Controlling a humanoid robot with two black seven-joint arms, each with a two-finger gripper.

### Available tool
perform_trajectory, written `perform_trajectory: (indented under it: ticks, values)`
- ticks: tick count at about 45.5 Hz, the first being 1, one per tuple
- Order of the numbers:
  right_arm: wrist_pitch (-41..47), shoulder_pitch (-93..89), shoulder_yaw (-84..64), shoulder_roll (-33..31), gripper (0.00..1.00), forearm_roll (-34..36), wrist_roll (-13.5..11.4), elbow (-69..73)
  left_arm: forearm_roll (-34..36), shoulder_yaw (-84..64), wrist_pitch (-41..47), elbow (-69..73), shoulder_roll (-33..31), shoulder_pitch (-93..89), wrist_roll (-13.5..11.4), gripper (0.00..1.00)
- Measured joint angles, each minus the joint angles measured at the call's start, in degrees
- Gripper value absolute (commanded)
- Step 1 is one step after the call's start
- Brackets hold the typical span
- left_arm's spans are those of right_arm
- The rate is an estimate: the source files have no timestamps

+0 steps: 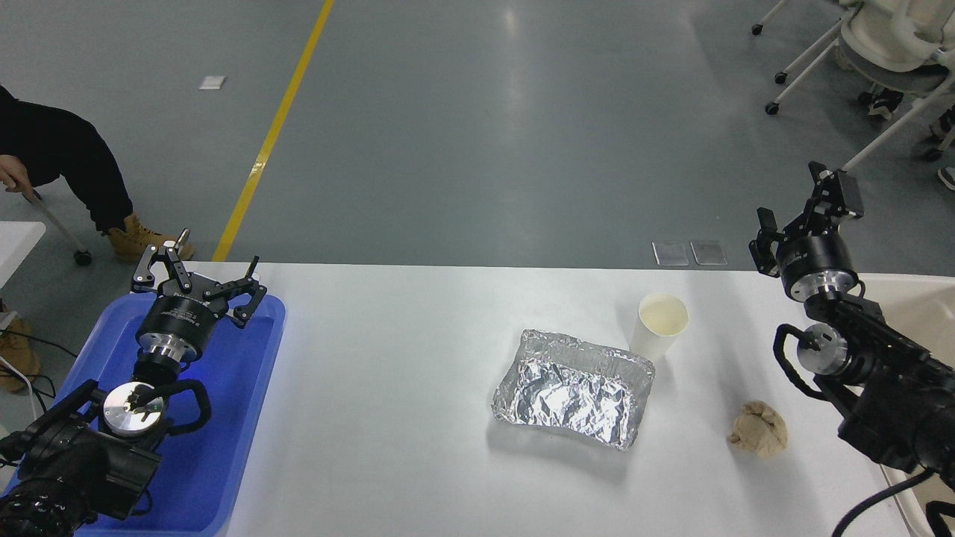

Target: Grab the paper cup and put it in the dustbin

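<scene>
The white paper cup (659, 326) stands upright on the white table (388, 388), just behind the right end of the foil tray. The cream dustbin (914, 302) shows only partly at the right edge, behind my right arm. My right gripper (802, 216) is open and empty, raised near the table's far right edge, to the right of the cup and apart from it. My left gripper (200, 277) is open and empty, parked over the blue tray at the lower left.
A crinkled silver foil tray (573, 388) lies mid-table. A crumpled tan paper wad (759, 429) lies right of it. A flat blue tray (216, 440) sits at the left. A person's arm and boot (142, 239) are at the far left; chairs at top right.
</scene>
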Motion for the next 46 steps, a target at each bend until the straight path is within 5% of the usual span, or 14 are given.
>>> perform_trajectory:
  ticks: [8, 27, 46]
  values:
    - [-0.2, 6.0, -13.0, -4.1, 1.0, 0.4, -3.9, 0.1, 0.0, 0.0, 0.0, 0.0, 0.0, 0.0, 0.0, 1.0]
    - [2.6, 24.8, -45.3, -8.9, 1.0, -4.1, -23.9, 0.4, 0.0, 0.0, 0.0, 0.0, 0.0, 0.0, 0.0, 1.0]
    - [13.5, 46.2, -72.6, -6.5, 1.0, -10.7, -29.2, 10.6, 0.0, 0.0, 0.0, 0.0, 0.0, 0.0, 0.0, 1.0]
